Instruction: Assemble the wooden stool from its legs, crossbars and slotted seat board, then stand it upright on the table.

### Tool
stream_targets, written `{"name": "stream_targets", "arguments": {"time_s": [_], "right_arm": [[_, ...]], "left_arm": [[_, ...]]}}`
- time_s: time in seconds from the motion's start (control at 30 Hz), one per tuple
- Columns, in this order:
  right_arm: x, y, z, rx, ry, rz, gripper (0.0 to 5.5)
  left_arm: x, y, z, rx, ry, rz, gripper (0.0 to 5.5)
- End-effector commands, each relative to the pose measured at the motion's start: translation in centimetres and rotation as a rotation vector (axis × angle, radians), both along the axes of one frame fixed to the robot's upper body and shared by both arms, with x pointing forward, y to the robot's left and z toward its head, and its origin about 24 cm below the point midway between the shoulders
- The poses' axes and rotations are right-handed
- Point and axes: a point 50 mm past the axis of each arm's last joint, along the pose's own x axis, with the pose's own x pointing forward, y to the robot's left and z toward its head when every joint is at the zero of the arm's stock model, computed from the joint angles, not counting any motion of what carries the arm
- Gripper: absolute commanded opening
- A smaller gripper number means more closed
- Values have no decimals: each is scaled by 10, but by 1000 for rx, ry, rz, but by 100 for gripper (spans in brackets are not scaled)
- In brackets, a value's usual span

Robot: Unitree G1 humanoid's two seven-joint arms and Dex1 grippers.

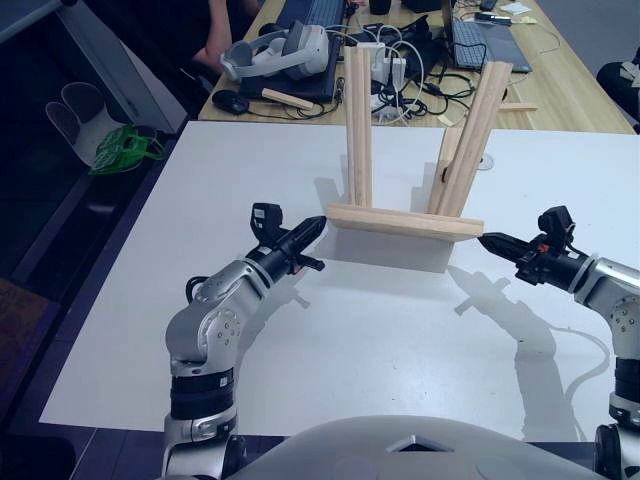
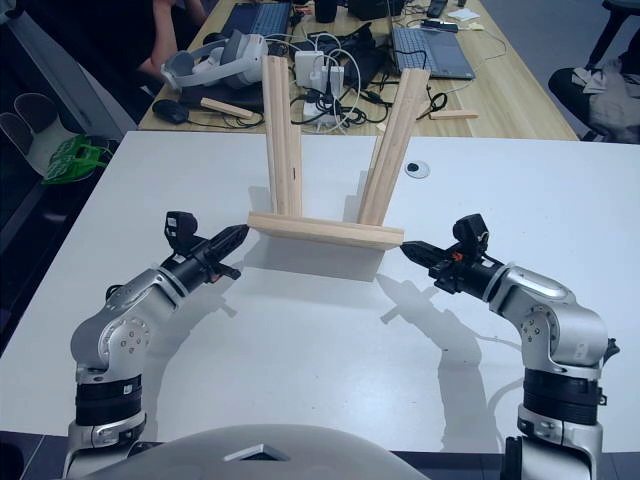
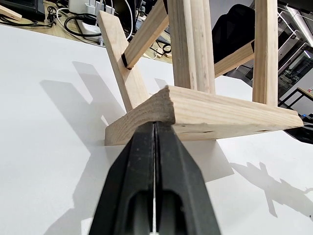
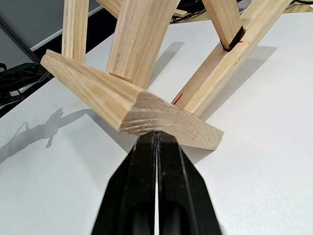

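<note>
The left gripper [image 1: 317, 227], jaws pressed shut and holding nothing, sets its tip against the left end of the seat board [image 1: 405, 222] of a pale wooden stool [image 2: 300, 150]. The stool sits inverted at the middle of the white worktop [image 1: 150, 300], its legs [image 1: 358, 120] pointing up. The right gripper [image 1: 488, 240] meets the board's right end, jaws likewise closed and empty.

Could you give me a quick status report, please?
Both shut: left gripper and right gripper tips at opposite ends of seat board. Stool assembled, tipped, not upright. Nothing blocking.
</note>
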Motion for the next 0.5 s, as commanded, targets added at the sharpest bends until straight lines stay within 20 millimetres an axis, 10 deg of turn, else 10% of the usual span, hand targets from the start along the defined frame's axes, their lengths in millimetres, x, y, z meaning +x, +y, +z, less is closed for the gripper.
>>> {"name": "stream_targets", "arguments": {"time_s": [0.03, 0.5], "right_arm": [[0, 63, 19, 252, -81, 319, 0], [1, 62, 24, 278, -86, 302, 0]], "left_arm": [[-15, -67, 27, -266, -78, -392, 2], [-17, -68, 31, -295, -90, -400, 2]]}}
